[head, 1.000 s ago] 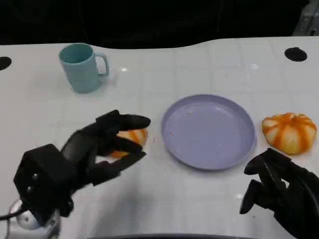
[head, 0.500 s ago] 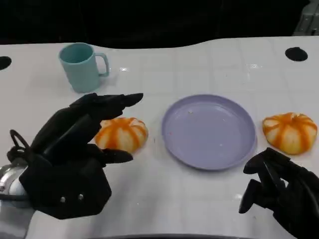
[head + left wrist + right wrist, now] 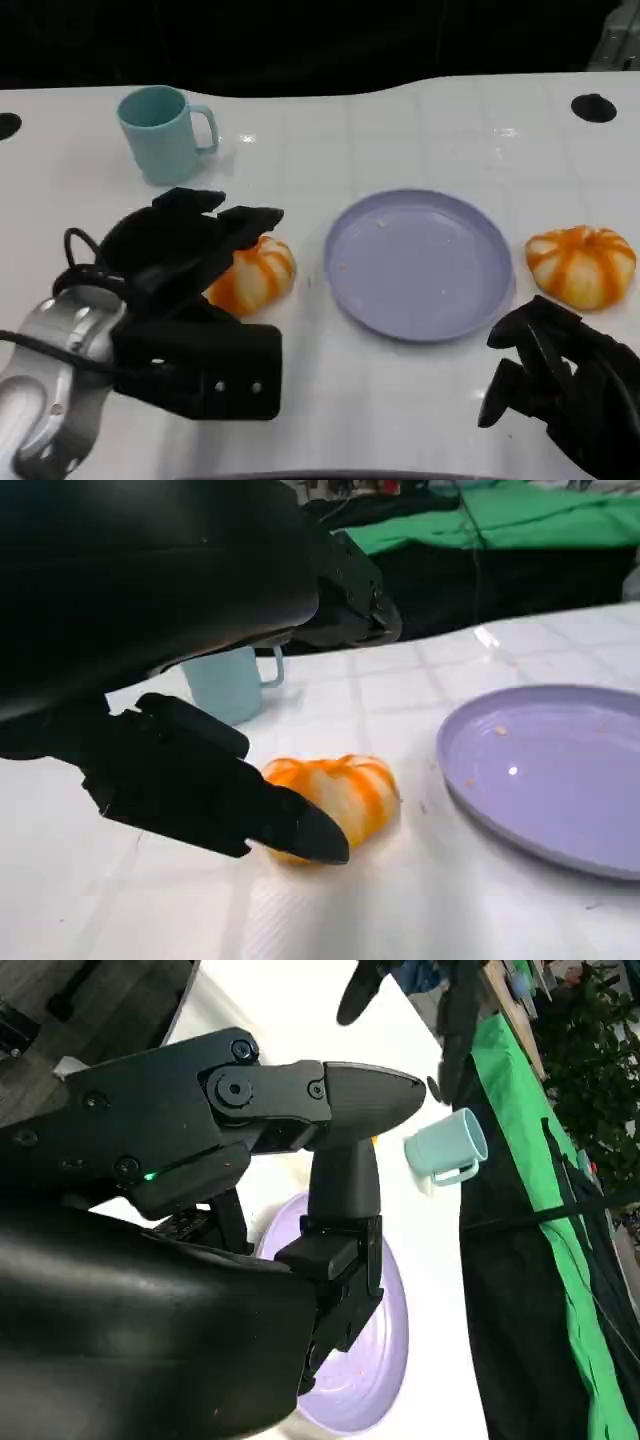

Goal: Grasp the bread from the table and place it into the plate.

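Left hand (image 3: 190, 250) over bread (image 3: 255, 275) beside plate (image 3: 418, 262).
Its fingers spread about the bread, grip unclear; right hand (image 3: 555, 385) curled, holding nothing.

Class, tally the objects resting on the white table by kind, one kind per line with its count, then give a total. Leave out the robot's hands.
Bread rolls: 2, one left of the plate, one right of it
Purple plate: 1
Teal mug: 1
Total: 4
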Tool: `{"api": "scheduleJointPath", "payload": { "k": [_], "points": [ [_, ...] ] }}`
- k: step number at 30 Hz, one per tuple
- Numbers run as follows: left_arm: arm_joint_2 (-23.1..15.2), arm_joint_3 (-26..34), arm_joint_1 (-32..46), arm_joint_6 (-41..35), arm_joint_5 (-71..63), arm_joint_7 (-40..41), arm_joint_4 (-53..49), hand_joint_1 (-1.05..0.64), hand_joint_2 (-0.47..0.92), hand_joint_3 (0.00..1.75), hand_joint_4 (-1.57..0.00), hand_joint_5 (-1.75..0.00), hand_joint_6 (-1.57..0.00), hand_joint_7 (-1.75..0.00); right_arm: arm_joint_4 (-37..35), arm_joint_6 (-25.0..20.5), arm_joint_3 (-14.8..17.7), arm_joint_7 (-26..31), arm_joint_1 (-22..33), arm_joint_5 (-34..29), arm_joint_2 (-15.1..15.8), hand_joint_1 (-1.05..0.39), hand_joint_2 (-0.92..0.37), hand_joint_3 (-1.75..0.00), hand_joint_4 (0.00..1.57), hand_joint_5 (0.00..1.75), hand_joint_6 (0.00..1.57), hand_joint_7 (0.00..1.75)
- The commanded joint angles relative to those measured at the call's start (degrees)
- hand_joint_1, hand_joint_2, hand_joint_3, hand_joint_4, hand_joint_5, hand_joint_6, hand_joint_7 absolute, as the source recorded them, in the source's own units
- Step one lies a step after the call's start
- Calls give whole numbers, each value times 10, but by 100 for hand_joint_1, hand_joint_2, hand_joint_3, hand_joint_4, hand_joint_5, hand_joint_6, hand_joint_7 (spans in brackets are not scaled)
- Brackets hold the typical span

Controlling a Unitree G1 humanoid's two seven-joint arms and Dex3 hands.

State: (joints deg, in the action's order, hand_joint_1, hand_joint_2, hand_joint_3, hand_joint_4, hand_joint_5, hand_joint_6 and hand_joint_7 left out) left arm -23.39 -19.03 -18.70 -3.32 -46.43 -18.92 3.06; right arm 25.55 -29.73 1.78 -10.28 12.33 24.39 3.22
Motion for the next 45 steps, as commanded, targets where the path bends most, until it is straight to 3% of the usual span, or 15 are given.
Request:
{"api": "scheduleJointPath", "payload": {
  "k": [1,10,15,18,25,33,42,43,45],
  "points": [
    [18,-24,-45,-32,-20,-3,-60,-45,79,1,0,-27,-22,0,5,3,6,2,2,5,0,-43,-92,-38,62,175,46,164],
    [68,-68,-137,-57,-31,41,-246,-46,78,0,-1,-29,-22,0,4,8,7,-6,6,4,2,-44,-92,-39,64,175,48,163],
    [71,-76,-149,-56,-25,55,-271,-47,78,0,-1,-30,-23,0,5,7,7,-6,6,4,1,-44,-92,-38,64,175,49,161],
    [110,-97,-200,-65,-26,77,-393,-46,77,0,-1,-30,-22,0,11,1,7,-4,8,4,3,-44,-92,-38,64,175,49,161],
    [148,-113,-262,-40,-7,126,-555,-46,75,0,-1,-31,-24,-1,14,7,9,-10,14,7,4,-43,-92,-39,63,175,48,161],
    [174,-122,-299,-4,17,157,-669,-44,77,0,-2,-28,-24,-1,16,3,11,-12,16,9,5,-45,-92,-38,64,175,49,162],
    [186,-134,-313,21,28,200,-729,-38,80,1,-8,-25,-26,-1,22,-1,11,-10,18,10,6,-45,-92,-38,64,175,48,162],
    [186,-135,-312,28,28,213,-736,-35,81,1,-12,-26,-29,-2,22,-1,12,-10,19,11,5,-45,-92,-38,64,175,48,162],
    [183,-131,-308,46,32,245,-748,-24,88,2,-40,-23,-46,-3,21,1,13,-12,19,12,5,-45,-92,-38,63,175,48,162]
  ]
}}
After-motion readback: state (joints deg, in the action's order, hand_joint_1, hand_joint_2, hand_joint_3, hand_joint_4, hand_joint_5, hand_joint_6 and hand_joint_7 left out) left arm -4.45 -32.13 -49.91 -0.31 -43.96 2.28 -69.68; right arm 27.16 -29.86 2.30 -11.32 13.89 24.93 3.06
